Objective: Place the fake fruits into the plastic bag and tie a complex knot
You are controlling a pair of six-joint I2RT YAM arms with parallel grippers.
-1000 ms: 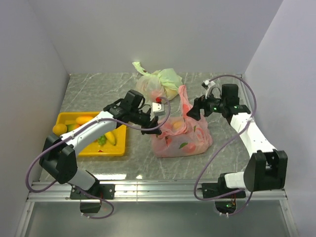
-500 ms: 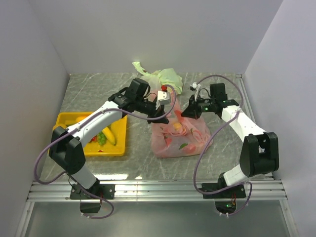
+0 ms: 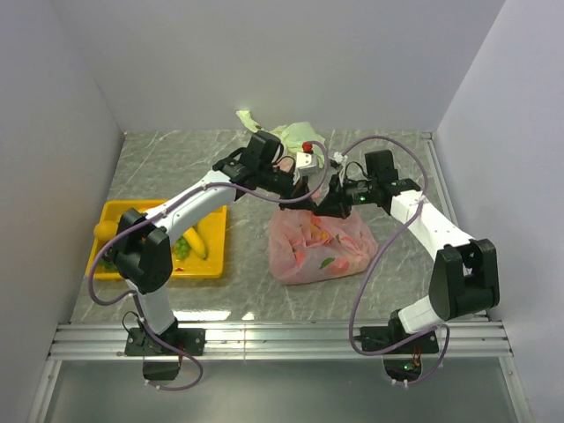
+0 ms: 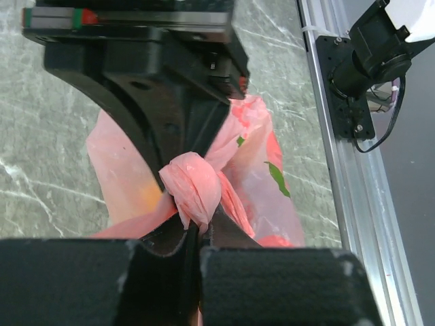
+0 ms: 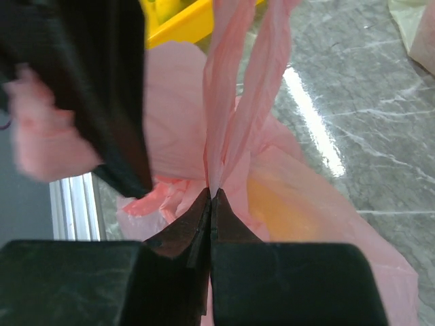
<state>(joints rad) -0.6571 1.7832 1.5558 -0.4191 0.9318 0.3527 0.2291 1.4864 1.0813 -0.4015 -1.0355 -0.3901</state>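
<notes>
bag (image 3: 322, 251): thin translucent pink plastic, crinkled, faint sheen | table (image 3: 176, 159): grey-green marble look, smooth, glossy | tray (image 3: 211, 270): yellow plastic, smooth | near rail (image 3: 282, 335): bare metal | walls (image 3: 264, 62): matt white

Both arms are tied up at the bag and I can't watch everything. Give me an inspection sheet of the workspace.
Surface: grey marbled table, nothing spilled seen.
Job's things: pink plastic bag mid-table, fruit shapes showing through, handles drawn up; more fake fruits lie in the yellow tray.
Clutter: pale green knotted bag at the back.
Grippers: left gripper shut on a bunched handle; right gripper shut on handle strips; both close together above the bag.
Cables: purple cables loop beside each arm; no snag seen.
Surroundings: pale walls on three sides, metal rail at near edge.
</notes>
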